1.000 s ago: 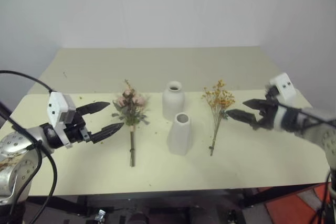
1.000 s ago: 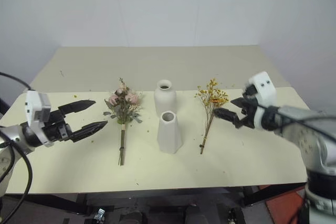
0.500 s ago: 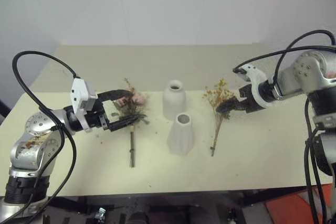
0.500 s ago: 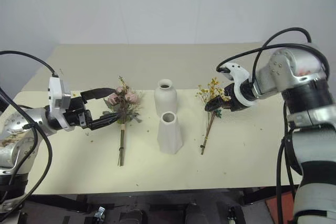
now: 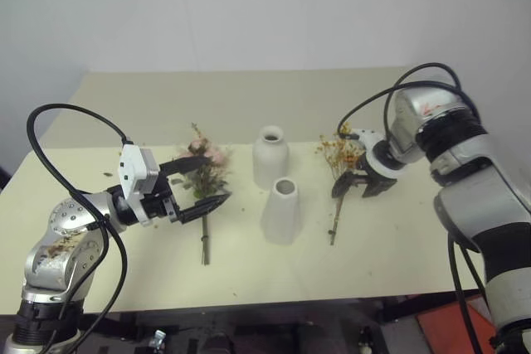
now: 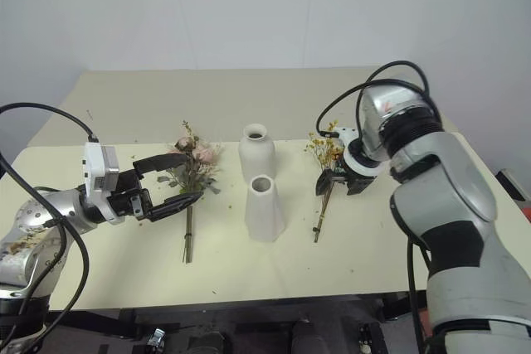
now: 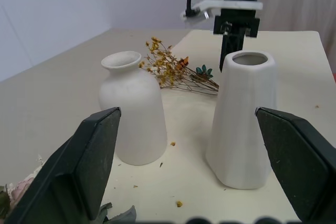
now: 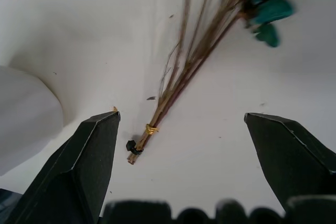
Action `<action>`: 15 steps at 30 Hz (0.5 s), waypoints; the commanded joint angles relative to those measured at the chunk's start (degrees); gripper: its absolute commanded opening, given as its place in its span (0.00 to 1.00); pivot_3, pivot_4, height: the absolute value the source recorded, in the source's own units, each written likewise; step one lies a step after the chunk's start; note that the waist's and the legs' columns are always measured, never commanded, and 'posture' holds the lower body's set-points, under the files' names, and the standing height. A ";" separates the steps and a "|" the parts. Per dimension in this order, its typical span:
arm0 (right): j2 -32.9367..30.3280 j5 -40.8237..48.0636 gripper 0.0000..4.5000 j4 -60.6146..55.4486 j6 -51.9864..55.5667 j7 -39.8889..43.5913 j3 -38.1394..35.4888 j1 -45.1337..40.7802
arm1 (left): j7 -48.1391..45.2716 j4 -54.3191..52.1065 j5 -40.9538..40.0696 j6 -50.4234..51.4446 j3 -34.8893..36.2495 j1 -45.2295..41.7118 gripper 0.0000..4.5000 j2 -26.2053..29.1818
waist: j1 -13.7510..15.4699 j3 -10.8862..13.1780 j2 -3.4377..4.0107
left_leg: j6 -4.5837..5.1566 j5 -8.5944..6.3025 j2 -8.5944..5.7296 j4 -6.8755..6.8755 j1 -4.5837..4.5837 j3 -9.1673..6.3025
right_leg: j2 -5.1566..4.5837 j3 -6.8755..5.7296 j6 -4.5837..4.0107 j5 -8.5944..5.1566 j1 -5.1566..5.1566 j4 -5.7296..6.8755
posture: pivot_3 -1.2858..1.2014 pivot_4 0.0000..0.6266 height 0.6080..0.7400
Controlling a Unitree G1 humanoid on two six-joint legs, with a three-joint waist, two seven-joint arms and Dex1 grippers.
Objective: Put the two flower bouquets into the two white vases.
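Right tool (image 5: pixel 355 187) has tipped downward and lowered and now points steeply down above the stems of the yellow-orange dried spray (image 5: pixel 342 163), fingers spread wide, holding nothing. Left tool (image 5: pixel 201 183) has come in from the left edge, level, fingers apart well above the pink rose bunch (image 5: pixel 204 173), not closed on it. Both bouquets lie flat mid-table, unmoved. Rounded vase (image 5: pixel 270 156) and tapered cone vase (image 5: pixel 280 211) stand upright between them, both empty.
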 commanded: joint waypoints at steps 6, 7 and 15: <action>5.20 -13.70 0.99 8.42 -7.22 4.26 -4.44 -2.66 | 2.14 -4.01 -1.57 -0.32 1.98 2.14 1.00 0.12 | 0.01 0.00 0.01 | 0.00 0.00 0.00 0.00 0.00 -0.01 | 0.00 -0.01 0.00 0.01 0.00 0.00 | 0.52 0.24 1.00; 5.91 -15.20 0.99 9.46 -8.52 4.20 -5.15 -2.54 | 2.32 -4.13 -1.62 -0.30 1.99 2.20 1.00 0.19 | 0.01 0.01 0.01 | 0.00 0.00 0.00 0.00 0.00 -0.01 | 0.00 -0.01 0.00 0.01 0.00 0.00 | 0.52 0.24 1.00; 9.95 -23.63 0.91 14.71 -15.47 3.22 -12.55 -1.24 | 3.19 -4.97 -1.94 -0.26 2.04 2.60 1.00 0.45 | -0.12 0.00 0.01 | 0.00 0.00 0.00 0.00 0.03 -0.01 | 0.00 0.00 -0.02 0.01 0.01 0.03 | 0.52 0.24 1.00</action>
